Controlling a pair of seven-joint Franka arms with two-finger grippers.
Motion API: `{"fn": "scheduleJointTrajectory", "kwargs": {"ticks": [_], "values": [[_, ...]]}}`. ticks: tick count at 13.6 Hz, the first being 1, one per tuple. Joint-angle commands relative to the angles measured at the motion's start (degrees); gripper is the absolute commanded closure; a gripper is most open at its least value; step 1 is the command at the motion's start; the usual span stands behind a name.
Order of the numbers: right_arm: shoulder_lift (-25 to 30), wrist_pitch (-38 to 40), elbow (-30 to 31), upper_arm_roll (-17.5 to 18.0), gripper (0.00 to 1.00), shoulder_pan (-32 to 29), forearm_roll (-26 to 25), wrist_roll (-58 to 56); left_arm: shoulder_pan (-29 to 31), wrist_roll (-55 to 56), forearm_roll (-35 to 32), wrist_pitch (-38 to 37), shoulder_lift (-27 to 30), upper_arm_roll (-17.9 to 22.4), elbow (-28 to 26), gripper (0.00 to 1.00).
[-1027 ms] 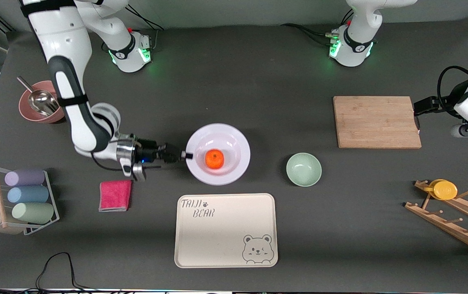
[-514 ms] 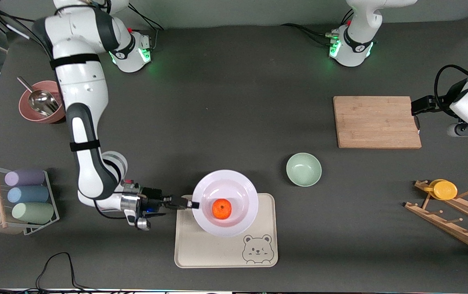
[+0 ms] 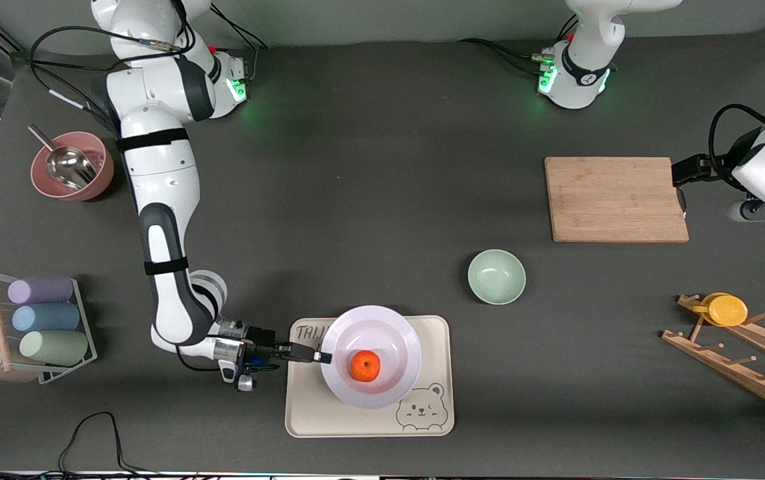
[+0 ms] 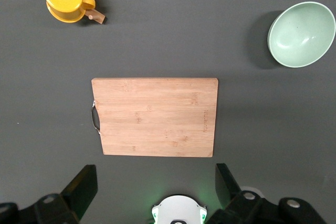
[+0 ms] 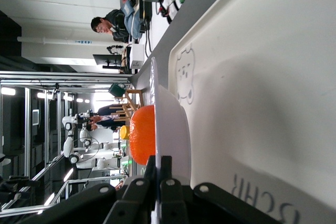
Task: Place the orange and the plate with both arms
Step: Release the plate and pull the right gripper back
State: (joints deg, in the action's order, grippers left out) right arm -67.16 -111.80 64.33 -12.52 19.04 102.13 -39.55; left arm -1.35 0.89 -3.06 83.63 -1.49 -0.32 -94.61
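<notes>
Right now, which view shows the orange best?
Front view: the orange sits fully visible in the plate, whose rim the right gripper pinches over the bear tray. Right wrist view shows it side-on, half hidden by the rim. Left wrist view lacks it.

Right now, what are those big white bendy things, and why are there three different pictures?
They are two robot arms at a dark table. One picture looks down from a high camera; the other two come from cameras on each arm's wrist. The right gripper pinches the rim of the round pale glossy plate, which carries the small bright orange over the cream rectangular bear tray. The left gripper waits, open, above the wooden cutting board. A mint-green bowl sits between the board and the tray.
</notes>
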Motion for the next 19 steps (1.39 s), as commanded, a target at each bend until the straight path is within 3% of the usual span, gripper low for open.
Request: {"fn": "scheduleJointTrajectory", "kwargs": {"ticks": [1,7,10,13,14,16,19], "values": [[-1.92,-0.09,-2.80,-0.05,1.00,-0.58,1.14,0.27,-0.50,0.43,-0.81,-1.46,-0.10,0.14,1.01,0.00],[-2.63,-0.09,-2.37,-0.23,0.99,-0.67,0.88,0.27,-1.02,0.43,-0.81,-1.54,-0.10,-0.12,1.01,0.00],[-2.63,-0.09,-1.31,-0.23,0.50,-0.50,0.79,0.62,-1.02,0.52,-0.72,-1.63,0.08,-0.48,1.18,0.00],[-2.28,-0.09,-1.31,-0.75,0.32,-0.50,0.26,1.23,-1.02,0.43,-0.72,-1.72,0.17,-0.48,1.62,0.00],[-2.10,-0.09,-1.31,-2.06,0.32,-0.15,-0.61,1.49,-1.02,0.43,-0.72,-1.89,0.08,-0.56,1.80,0.00],[-1.23,0.17,-1.40,-3.30,0.32,-0.14,-5.43,4.55,-1.02,0.43,-0.72,-2.42,0.08,-0.48,1.88,0.00],[2.45,1.05,-1.31,-4.79,0.30,-0.32,-18.15,10.53,-1.11,0.43,-0.81,-2.42,-0.01,-0.48,2.06,0.00]]}}
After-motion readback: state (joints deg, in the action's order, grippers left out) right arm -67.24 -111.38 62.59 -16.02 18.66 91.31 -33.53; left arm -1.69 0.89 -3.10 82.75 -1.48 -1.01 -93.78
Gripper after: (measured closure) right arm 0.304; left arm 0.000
